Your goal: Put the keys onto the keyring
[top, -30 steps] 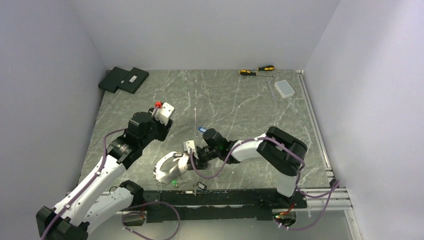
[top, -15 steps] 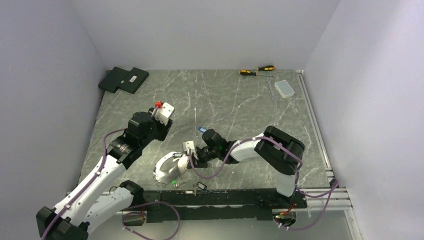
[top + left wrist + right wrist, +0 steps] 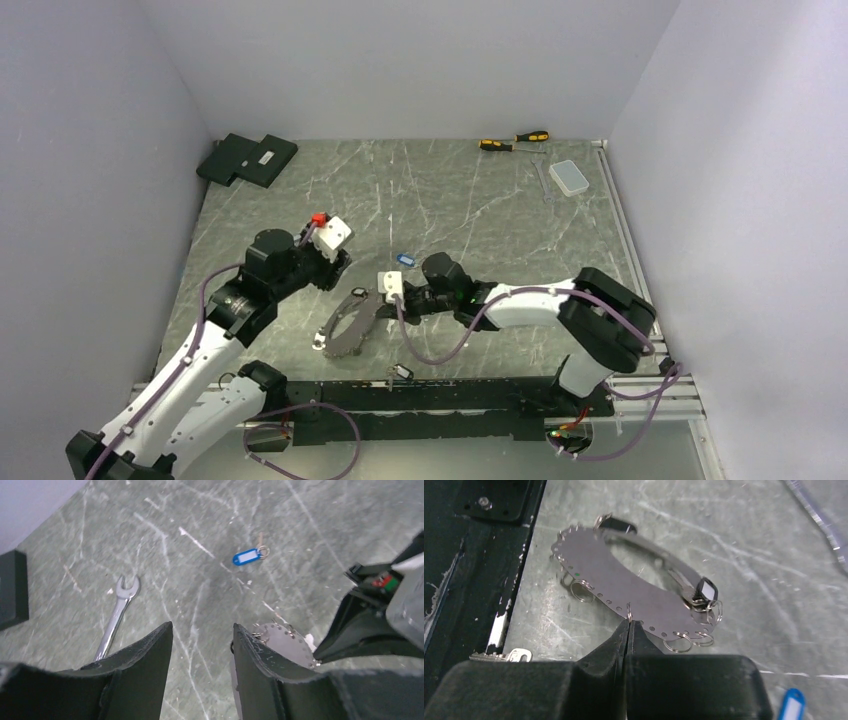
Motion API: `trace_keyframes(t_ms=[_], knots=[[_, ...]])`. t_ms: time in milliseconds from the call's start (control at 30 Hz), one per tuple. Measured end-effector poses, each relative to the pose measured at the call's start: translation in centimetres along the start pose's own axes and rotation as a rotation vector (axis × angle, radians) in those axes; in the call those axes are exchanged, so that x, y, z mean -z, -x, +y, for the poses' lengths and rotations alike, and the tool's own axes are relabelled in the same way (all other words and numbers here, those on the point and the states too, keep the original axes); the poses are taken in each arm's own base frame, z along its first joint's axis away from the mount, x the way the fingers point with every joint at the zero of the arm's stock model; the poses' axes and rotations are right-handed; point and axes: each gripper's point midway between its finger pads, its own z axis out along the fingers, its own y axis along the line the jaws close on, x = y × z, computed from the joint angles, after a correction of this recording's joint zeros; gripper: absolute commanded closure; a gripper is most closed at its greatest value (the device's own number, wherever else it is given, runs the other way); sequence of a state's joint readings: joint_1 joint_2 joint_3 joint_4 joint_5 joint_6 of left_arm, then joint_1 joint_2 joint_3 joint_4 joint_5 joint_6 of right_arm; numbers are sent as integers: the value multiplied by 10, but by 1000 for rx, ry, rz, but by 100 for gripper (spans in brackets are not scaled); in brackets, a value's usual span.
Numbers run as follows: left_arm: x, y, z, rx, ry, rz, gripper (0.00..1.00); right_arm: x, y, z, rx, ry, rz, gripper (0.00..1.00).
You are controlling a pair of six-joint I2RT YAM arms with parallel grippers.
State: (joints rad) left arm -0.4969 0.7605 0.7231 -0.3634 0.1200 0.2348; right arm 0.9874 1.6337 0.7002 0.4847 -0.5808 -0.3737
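Keyring (image 3: 624,587): flat grey oval, holed rim, small rings. Right tool (image 3: 628,625) pinches rim; left tool (image 3: 202,630) half-open.

You've got a grey-green marble-look table (image 3: 450,190) with white veins running all over it. The keyring (image 3: 609,577) is dull grey metal with a row of little holes dotted along its edge. The key (image 3: 247,557) has a bright blue head, the wrench (image 3: 116,612) is silver, the screwdrivers (image 3: 515,140) are yellow and black, and the boxes (image 3: 248,159) are black or clear.
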Motion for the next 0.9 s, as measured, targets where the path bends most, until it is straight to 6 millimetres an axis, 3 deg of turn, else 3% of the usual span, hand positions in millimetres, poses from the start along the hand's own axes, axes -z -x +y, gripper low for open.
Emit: trace_keyframes(t_ms=[167, 333, 600, 900], knots=[[9, 16, -22, -32, -124, -88, 49, 17, 33, -11, 66, -77, -60, 100], [19, 27, -46, -65, -258, -162, 51, 35, 53, -21, 115, -160, -91, 100], [30, 34, -80, -95, -463, -225, 54, 59, 59, -36, 165, -288, -52, 100], [15, 16, -109, -48, -675, -152, 55, 76, 58, -30, 215, -340, 29, 100]])
